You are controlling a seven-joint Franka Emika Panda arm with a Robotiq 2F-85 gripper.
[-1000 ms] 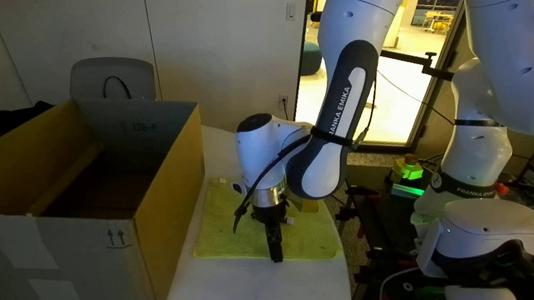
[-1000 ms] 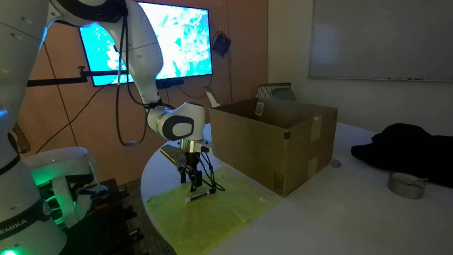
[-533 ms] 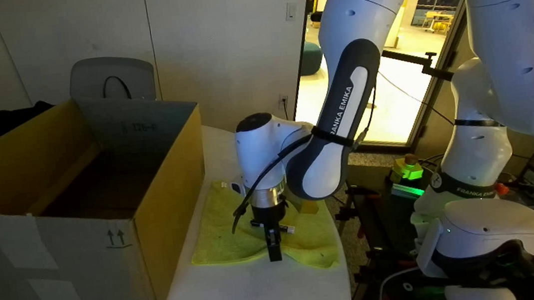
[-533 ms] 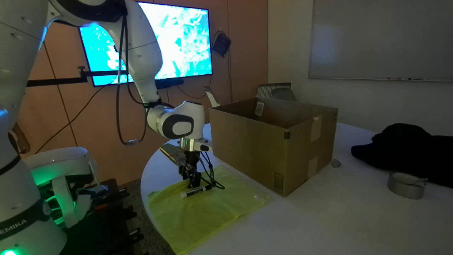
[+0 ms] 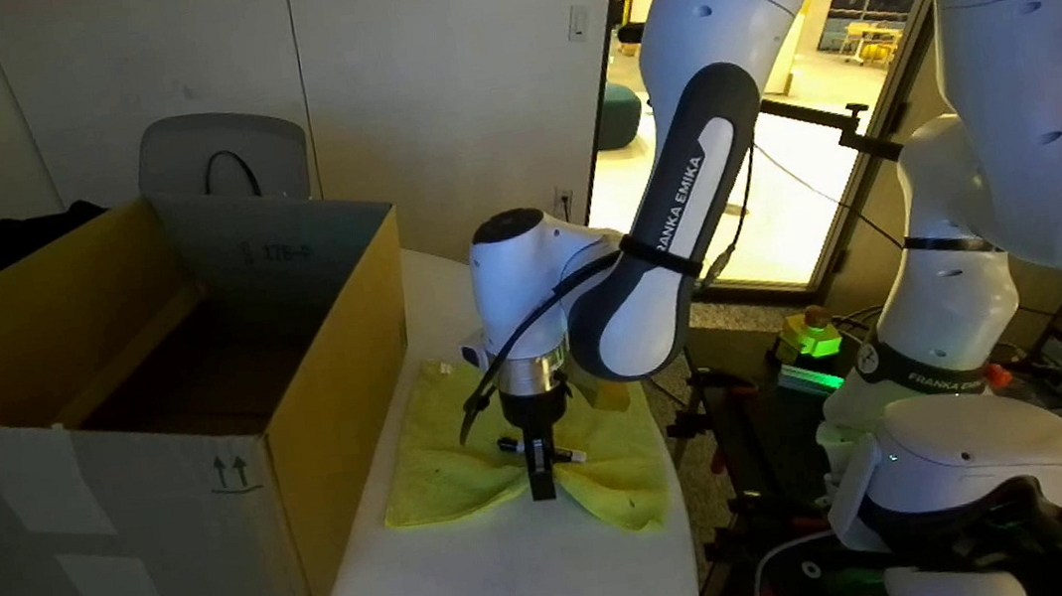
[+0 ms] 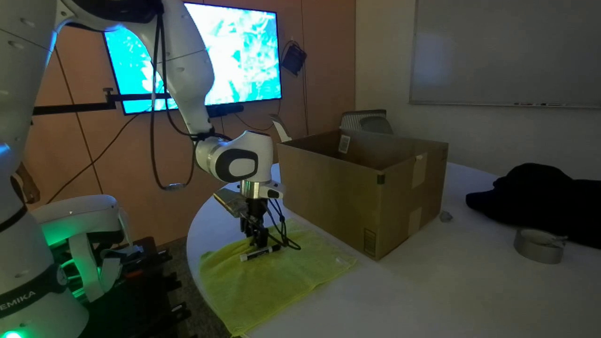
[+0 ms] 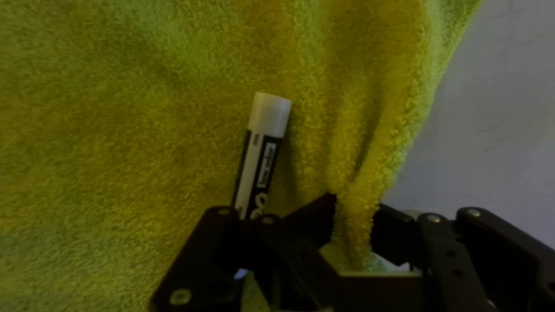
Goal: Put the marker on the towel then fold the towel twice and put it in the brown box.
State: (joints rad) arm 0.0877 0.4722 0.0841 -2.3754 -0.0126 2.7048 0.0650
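Towel edge, straight a second earlier, now gathers to a peak; pincer sits slightly higher than half a second earlier. Wrist view: pincer clamped on a bunched fold of that edge, one jaw each side, creases running out from the grip. Marker lies on the towel just beside the pincer, white end clear, "low odor" legible; whether they touch, can't tell. Most of the towel spreads over the white surface. Box stands upright next to it, open-topped. Past the box, in an exterior view: tape roll, black heap. Screen glows behind the arm.
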